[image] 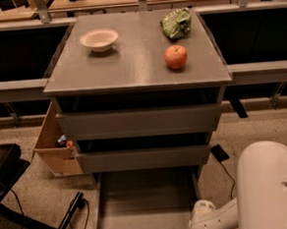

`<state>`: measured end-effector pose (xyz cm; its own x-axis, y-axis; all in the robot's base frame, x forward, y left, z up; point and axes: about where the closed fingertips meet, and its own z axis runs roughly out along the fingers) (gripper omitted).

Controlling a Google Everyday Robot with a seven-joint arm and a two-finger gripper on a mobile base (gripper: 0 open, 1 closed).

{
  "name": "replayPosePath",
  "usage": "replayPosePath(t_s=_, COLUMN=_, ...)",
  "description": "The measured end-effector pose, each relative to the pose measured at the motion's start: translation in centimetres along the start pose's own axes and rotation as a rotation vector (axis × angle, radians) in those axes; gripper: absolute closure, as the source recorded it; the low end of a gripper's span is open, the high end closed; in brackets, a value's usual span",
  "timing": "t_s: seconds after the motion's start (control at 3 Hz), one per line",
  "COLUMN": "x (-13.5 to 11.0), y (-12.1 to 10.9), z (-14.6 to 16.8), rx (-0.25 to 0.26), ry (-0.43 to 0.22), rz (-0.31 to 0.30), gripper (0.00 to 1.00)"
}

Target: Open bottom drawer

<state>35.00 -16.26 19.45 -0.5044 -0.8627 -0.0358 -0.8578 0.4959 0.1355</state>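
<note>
The bottom drawer [145, 205] is pulled out toward me, and its plain grey tray lies open below the two wider grey drawer fronts [139, 121], which are shut. My arm's white wrist [206, 219] lies at the tray's right front side, at the bottom edge of the camera view. The gripper itself is beyond that edge and out of view. The arm's large white body [271, 186] fills the bottom right corner.
On the cabinet top [130, 63] stand a white bowl [99, 39], a red apple [176, 56] and a green bag [176, 23]. A cardboard box [54, 142] sits on the floor to the left. A black chair base and cables [21, 194] are at the lower left.
</note>
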Motion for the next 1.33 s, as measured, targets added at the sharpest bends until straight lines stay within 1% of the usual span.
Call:
replayPosePath(t_s=0.33, x=-0.27, y=0.00, z=0.01, rx=0.000, ry=0.000, rz=0.000, gripper=1.00)
replayPosePath(t_s=0.67, x=-0.29, y=0.01, z=0.01, rx=0.000, ry=0.000, rz=0.000, gripper=0.88)
replayPosePath(t_s=1.0, x=-0.29, y=0.01, z=0.02, rx=0.000, ry=0.000, rz=0.000, gripper=0.65)
replayPosePath(t_s=1.33, x=-0.29, y=0.01, z=0.02, rx=0.000, ry=0.000, rz=0.000, gripper=0.34)
